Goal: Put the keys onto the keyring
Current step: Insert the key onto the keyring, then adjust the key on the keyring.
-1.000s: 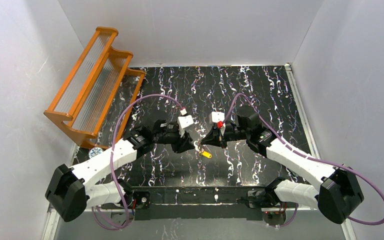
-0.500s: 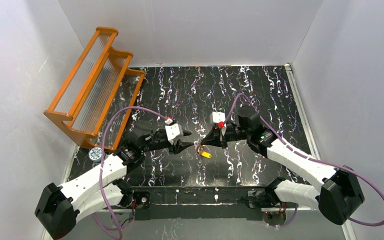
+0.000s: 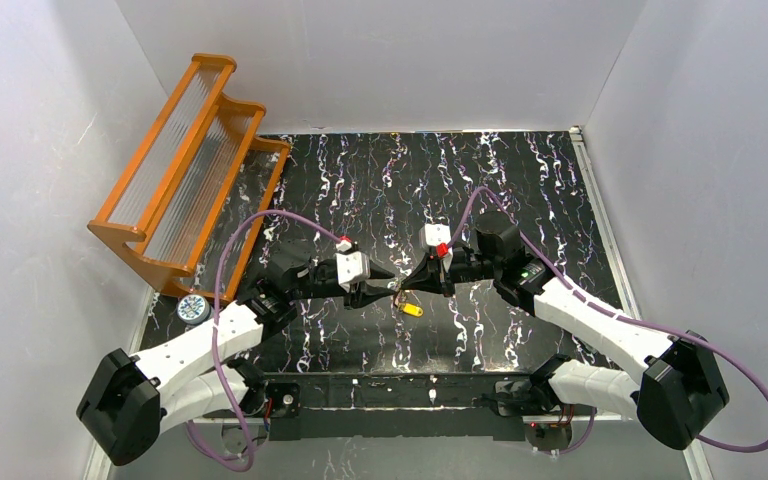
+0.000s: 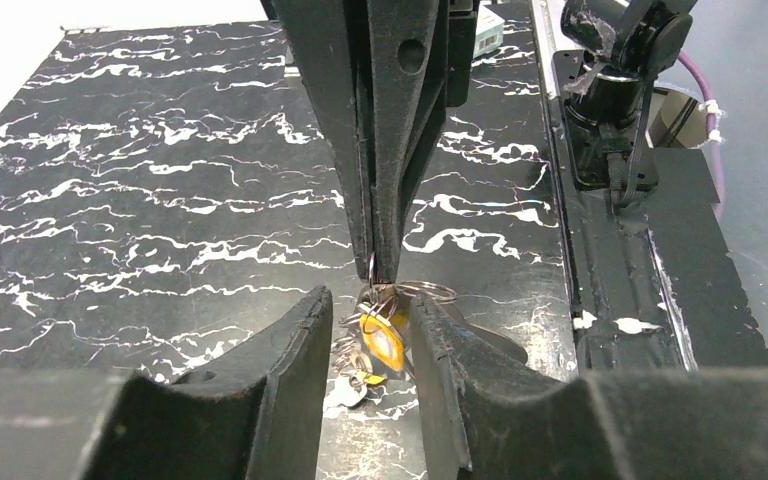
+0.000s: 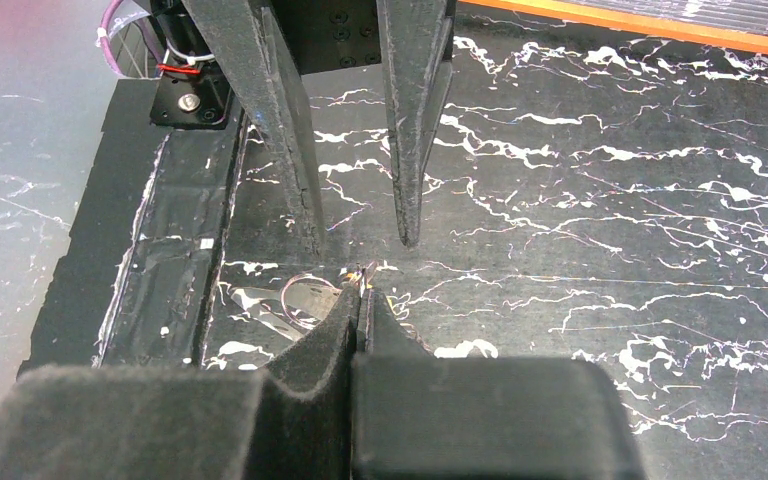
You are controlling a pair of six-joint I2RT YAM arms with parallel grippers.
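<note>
Threading step: right pincer [image 5: 362, 295] clenched on keyring [image 4: 430, 291], left pincer [image 4: 368, 300] released, straddling key [image 4: 384, 340]; next needs a precise pinch.

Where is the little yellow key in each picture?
Top external: the yellow key is just below centre, beside the right gripper.
Left wrist: low centre, inside the open left gripper.
Right wrist: nearly hidden, a speck past the gripper tips.
Shared landmark: the shut right gripper, seen in every view.
</note>
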